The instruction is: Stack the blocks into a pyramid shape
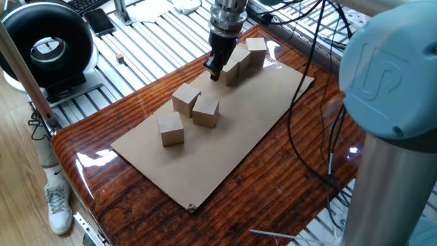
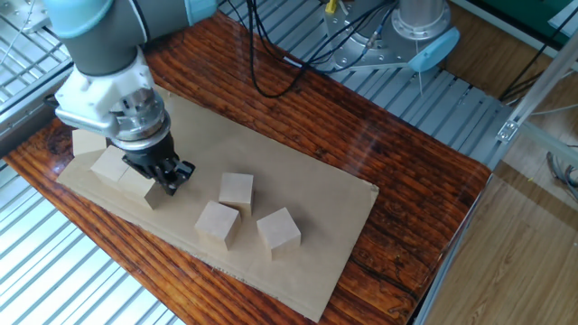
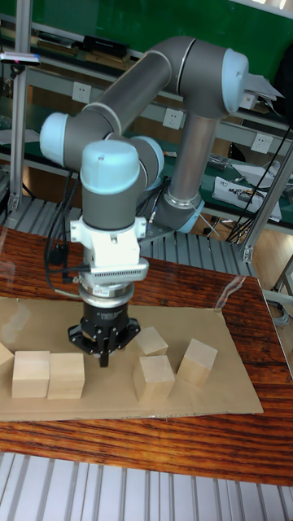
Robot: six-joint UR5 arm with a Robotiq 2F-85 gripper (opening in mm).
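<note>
Three blocks form a touching row at the far end of the cardboard sheet (image 1: 225,147): the nearest block (image 1: 230,73), the middle one (image 1: 240,59) and the end one (image 1: 255,49). The same row shows in the other fixed view (image 2: 110,165) and at the left of the tall view (image 3: 67,374). Three more blocks lie loose mid-sheet (image 1: 186,98) (image 1: 206,111) (image 1: 171,128). My gripper (image 1: 214,70) (image 2: 173,178) (image 3: 103,352) hovers low beside the row's nearest block, fingers shut together with nothing between them.
The sheet (image 2: 298,194) lies on a glossy wooden table (image 1: 287,178) ringed by slatted metal rails. A black round device (image 1: 44,44) and a tiny tan cube (image 1: 120,59) sit off the table to the left. Cables (image 1: 307,102) hang on the right.
</note>
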